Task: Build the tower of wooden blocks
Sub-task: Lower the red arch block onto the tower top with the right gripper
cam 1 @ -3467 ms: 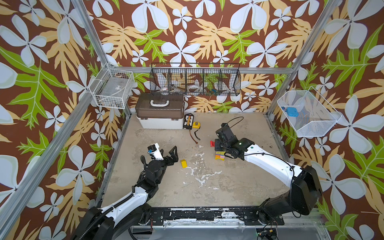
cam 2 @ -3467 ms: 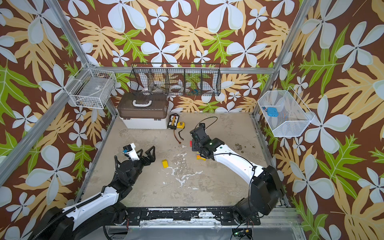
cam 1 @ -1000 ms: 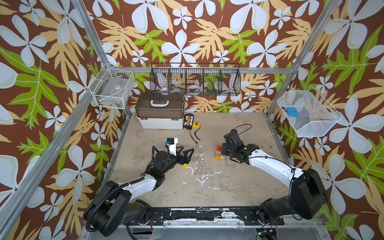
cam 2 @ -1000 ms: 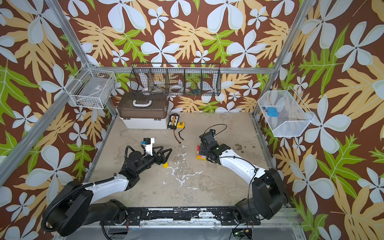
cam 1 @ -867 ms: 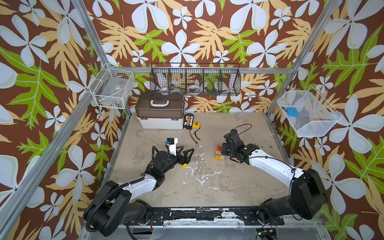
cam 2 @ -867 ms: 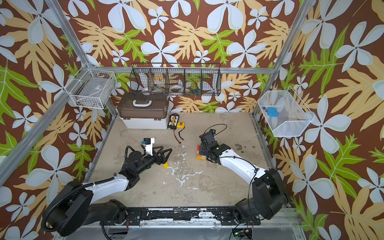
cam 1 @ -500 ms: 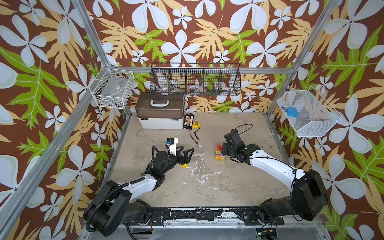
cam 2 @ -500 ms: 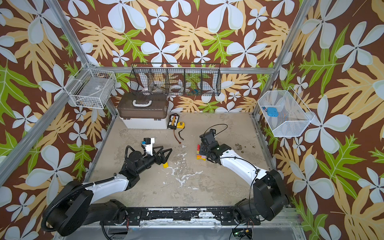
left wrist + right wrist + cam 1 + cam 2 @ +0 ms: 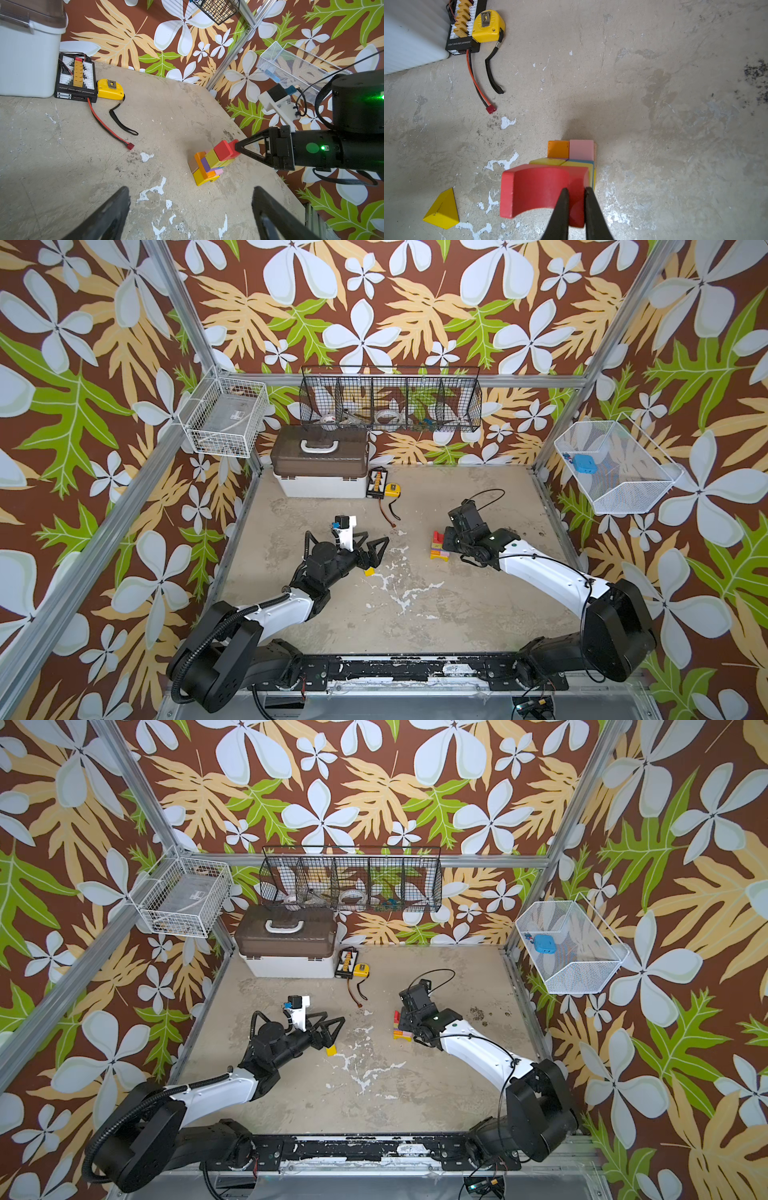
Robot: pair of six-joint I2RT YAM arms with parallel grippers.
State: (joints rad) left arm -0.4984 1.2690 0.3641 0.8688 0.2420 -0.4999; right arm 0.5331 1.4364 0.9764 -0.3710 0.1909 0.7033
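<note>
- On the right side of the grey tabletop [image 9: 415, 626], my right fingers [image 9: 447, 540] are clamped on one end of the red wooden arch [image 9: 533, 187]. The arch now sits on top of the narrow multicoloured block tower [image 9: 207, 166]. A few seconds back I held it off to the side of the stack.
- Reading: arch delivered. What remains for this piece is to let go without dragging it.
- My left fingers [image 9: 376, 542] stand wide apart and hold nothing. They have come forward from a drawn-back pose to just beside the loose yellow triangular wooden block [image 9: 441, 209], and have not shifted over the last second.
- Reading: that block looks like the cap. The left side seems to be waiting for the right to clear.
- Hidden: the arch's underside. I cannot tell whether it rests flat. In the right wrist view it overhangs the stack on one side.
- Hidden: the lower tower layers. The arch covers them in the right wrist view, and my right fingers partly cover them in both top views.
- Cut off: the yellow block is out of the left wrist view, so I cannot tell whether my left fingers are over it or short of it.
- Too small: any marking on the purple block [image 9: 204, 164].
</note>
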